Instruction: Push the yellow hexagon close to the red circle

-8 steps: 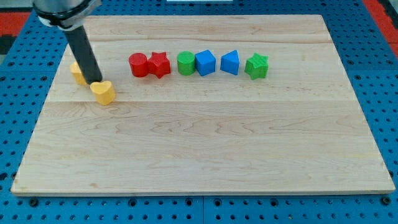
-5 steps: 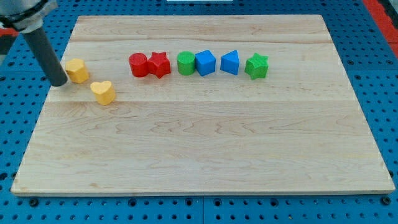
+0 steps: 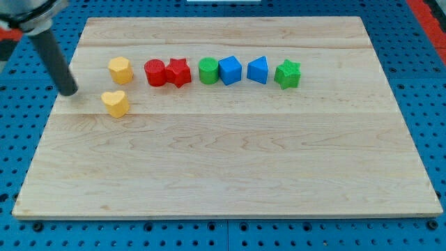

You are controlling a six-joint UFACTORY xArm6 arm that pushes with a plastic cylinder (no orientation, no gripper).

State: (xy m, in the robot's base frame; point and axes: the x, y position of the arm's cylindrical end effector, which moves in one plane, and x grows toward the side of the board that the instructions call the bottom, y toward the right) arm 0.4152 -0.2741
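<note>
The yellow hexagon [image 3: 120,70] stands on the wooden board [image 3: 223,160] at the upper left, a small gap to the left of the red circle [image 3: 155,72]. The red circle touches a red star [image 3: 179,72] on its right. My tip [image 3: 70,91] is at the board's left edge, left of and slightly below the yellow hexagon, apart from it. A yellow heart [image 3: 116,103] lies below the hexagon, to the right of my tip.
A row runs to the right of the red star: a green circle [image 3: 208,70], a blue block [image 3: 230,70], a second blue block [image 3: 258,70] and a green star [image 3: 287,73]. Blue pegboard surrounds the board.
The yellow hexagon has slid right, from near the tip to just left of the red circle. My tip moved from between the yellow blocks to the left edge.
</note>
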